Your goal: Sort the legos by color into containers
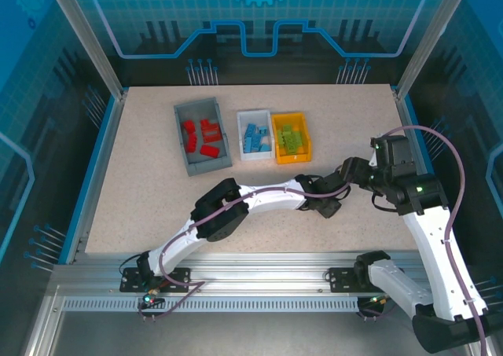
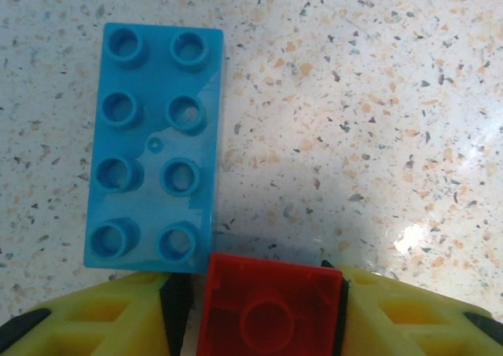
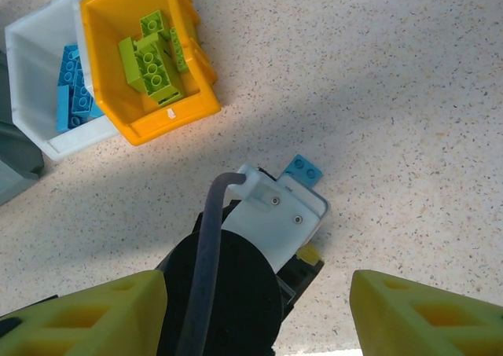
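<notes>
A red brick point(image 2: 271, 309) lies upside down on the table, and my left gripper point(image 2: 259, 313) is closing on it; the right pad presses its side and the left pad sits at its edge. A blue eight-stud brick point(image 2: 153, 144) lies flat just beyond it, also seen as the blue brick point(image 3: 303, 170) poking out past the left wrist. My left gripper point(image 1: 324, 205) is low over the table, right of centre. My right gripper point(image 3: 259, 317) hovers open above the left wrist, its fingers wide apart. The grey bin point(image 1: 182, 140) holds red bricks, the white bin point(image 1: 254, 155) blue ones, the yellow-orange bin point(image 1: 291, 158) green ones.
The three bins stand in a row at the back of the table, left of my right gripper point(image 1: 352, 171). The left arm point(image 1: 236, 203) stretches diagonally across the front of the table. Metal frame posts point(image 1: 122, 93) rise at the back corners.
</notes>
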### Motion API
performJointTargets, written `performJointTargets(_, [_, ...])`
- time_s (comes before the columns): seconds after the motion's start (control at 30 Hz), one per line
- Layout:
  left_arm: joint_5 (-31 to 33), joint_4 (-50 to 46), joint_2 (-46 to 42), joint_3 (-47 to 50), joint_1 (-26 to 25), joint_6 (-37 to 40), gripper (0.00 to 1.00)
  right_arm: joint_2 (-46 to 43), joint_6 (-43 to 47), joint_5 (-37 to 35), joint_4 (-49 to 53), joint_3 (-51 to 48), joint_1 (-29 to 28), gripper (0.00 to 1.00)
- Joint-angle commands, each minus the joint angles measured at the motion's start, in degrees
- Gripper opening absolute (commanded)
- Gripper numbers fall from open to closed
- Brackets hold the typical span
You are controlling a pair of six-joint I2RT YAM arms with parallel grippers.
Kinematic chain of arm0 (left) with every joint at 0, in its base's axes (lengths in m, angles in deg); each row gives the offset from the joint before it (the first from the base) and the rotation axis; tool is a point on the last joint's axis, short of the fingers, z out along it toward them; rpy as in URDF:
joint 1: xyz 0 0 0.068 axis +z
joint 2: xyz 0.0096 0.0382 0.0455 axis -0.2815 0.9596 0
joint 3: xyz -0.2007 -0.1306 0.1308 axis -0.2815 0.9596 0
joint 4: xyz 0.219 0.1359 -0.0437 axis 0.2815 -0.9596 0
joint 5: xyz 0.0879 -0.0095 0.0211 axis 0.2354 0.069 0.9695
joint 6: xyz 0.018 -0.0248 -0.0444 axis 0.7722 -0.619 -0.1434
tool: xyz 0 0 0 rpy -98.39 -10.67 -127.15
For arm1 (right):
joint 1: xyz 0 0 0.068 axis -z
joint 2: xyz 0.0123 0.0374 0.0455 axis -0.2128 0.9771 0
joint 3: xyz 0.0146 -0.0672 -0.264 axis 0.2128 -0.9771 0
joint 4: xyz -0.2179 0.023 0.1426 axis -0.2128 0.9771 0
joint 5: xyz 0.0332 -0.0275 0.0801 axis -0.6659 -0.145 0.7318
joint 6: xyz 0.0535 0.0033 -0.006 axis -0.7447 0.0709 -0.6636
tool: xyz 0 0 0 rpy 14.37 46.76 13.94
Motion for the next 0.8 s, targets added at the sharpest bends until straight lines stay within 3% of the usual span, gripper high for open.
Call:
performJointTargets(0.0, [-1.68, 1.08, -1.59, 4.63, -1.57, 0.71, 0.46, -0.51, 0.22, 1.47, -0.47, -0.96, 1.39, 0.65])
performJointTargets(0.1, [-0.52, 2.68, -4.32, 8.58, -1.89, 0.28, 0.39, -0.33, 0.17, 2.07, -0.97, -1.39, 1.61, 0.65])
performJointTargets(0.3, [2.14, 6.34, -15.35, 19.51, -1.95, -3.52, 0.36, -0.25, 1.56, 3.99, -1.74, -1.31, 2.02, 0.64])
performJointTargets(0.37, [2.89, 6.4, -20.11, 22.85, -1.53, -5.24, 0.36, -0.25, 2.83, 6.56, -3.22, -1.53, 1.98, 0.64])
performJointTargets(0.47, [3.78, 4.96, -27.57, 28.37, 0.7, -8.65, 0.36, -0.4, 5.84, 16.72, -9.05, -3.25, 1.39, 0.59])
performJointTargets(0.57, [3.38, 3.29, -36.02, 34.43, 5.38, -11.83, 0.36, -0.72, 8.51, 20.13, -15.57, -4.0, -5.52, 0.59])
performJointTargets(0.63, [2.8, 0.72, -41.26, 37.55, 10.21, -13.37, 0.36, 0.78, 10.36, 15.69, -18.51, -2.7, -15.3, 0.61])
performJointTargets(0.77, [1.9, -3.88, -48.36, 40.07, 20.81, -12.66, 0.35, 5.82, 10.53, 8.17, -25.73, -1.93, -29.18, 0.62])
